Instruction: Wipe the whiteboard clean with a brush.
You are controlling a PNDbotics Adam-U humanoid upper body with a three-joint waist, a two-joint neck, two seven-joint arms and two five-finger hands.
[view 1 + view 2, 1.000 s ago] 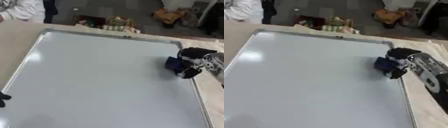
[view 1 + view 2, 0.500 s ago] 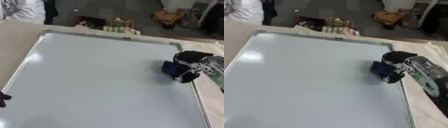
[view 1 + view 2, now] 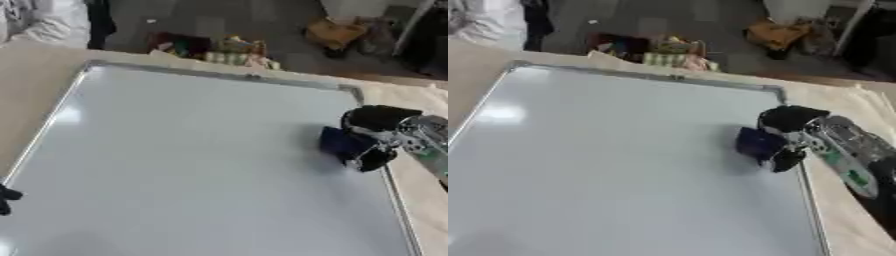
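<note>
- Blue brush (image 3: 756,142) is pressing on the whiteboard (image 3: 192,165) near its right edge; your right hand (image 3: 791,131) is curling its fingers round it.
- Wiping is underway; next, you are likely needing a sweep leftward.
- Left hand (image 3: 7,198): I cannot tell its fingers.

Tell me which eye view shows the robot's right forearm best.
The right eye view: behind the right hand holding the blue brush, the forearm runs long. The left eye view cuts it off at the frame edge.

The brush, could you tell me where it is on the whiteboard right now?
The brush is held in the right hand against the whiteboard, near its right edge and in its upper part.
</note>
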